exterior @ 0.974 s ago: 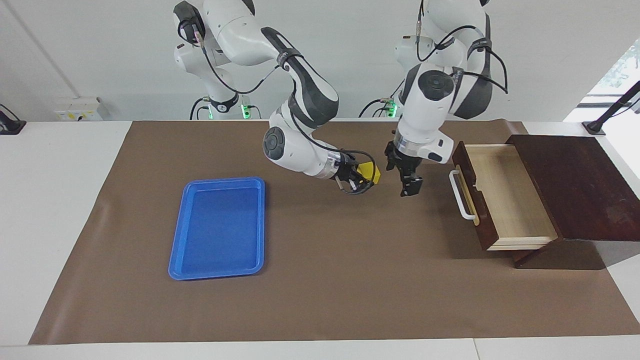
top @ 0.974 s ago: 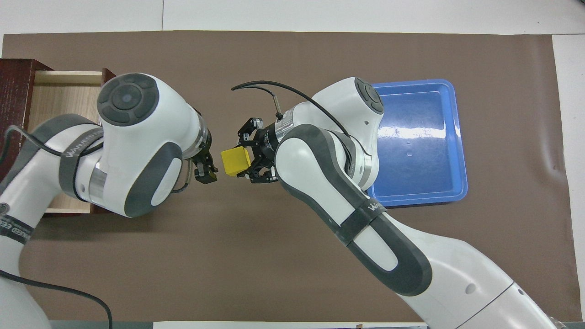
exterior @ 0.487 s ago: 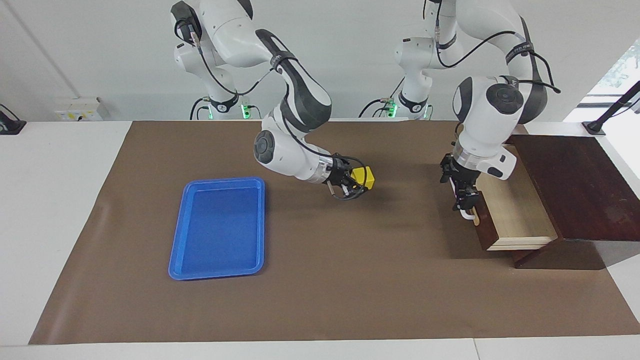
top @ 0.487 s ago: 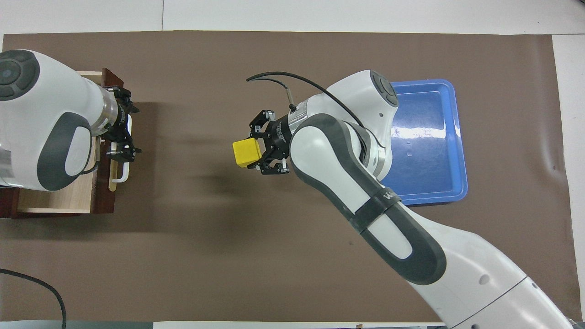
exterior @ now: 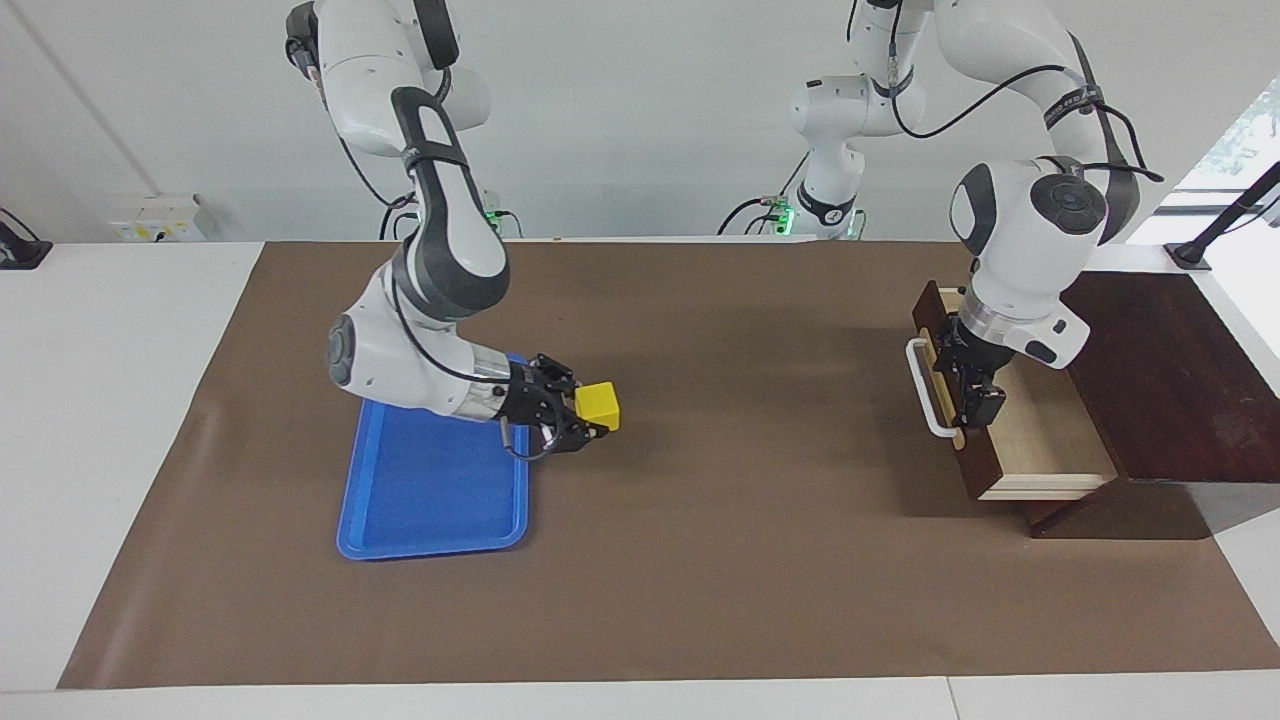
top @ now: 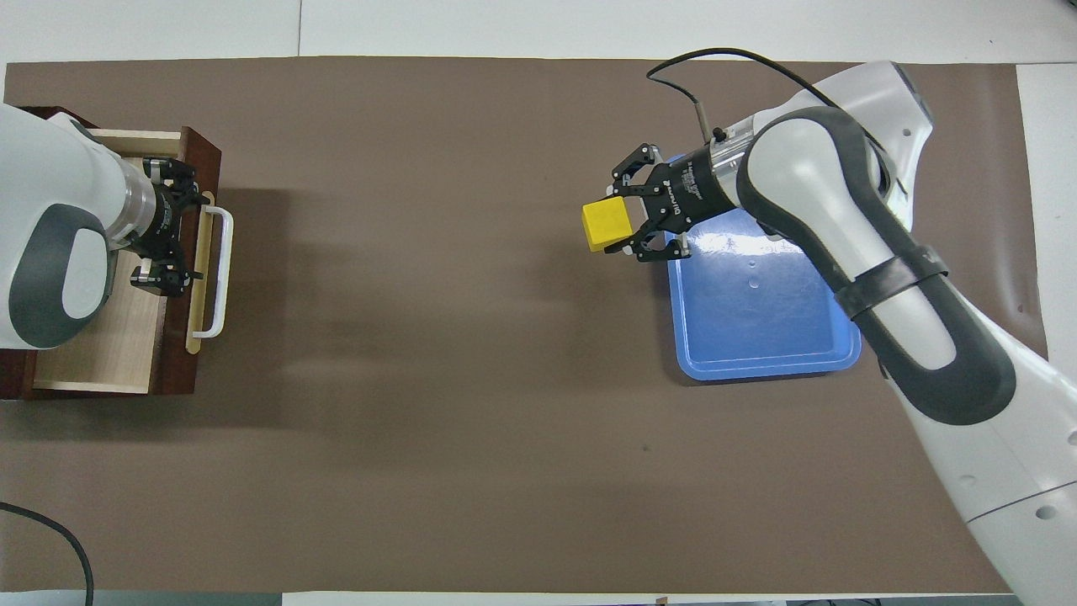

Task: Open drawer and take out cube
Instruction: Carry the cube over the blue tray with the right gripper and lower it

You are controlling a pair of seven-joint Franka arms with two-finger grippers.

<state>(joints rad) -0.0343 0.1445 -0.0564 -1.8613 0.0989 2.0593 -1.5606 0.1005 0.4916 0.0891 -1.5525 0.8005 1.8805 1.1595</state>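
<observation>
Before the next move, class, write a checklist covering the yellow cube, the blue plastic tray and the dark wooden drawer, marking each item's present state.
1. Small yellow cube gripped by the right gripper: ok.
2. Cube out of the dark wooden drawer: ok.
3. Cube over the flat blue plastic tray: not ok, over the brown mat beside it.
4. Tray free to take the cube: ok.
5. Drawer open: ok.
6. Left gripper over the open drawer, shut or open: cannot tell.

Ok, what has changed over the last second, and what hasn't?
The right gripper, shut on the cube, carried it from mid-table toward the blue tray, now over the mat at the tray's edge. The left gripper swung from mid-table to over the drawer, just inside its front panel. The drawer is still open; the tray hasn't moved.
</observation>
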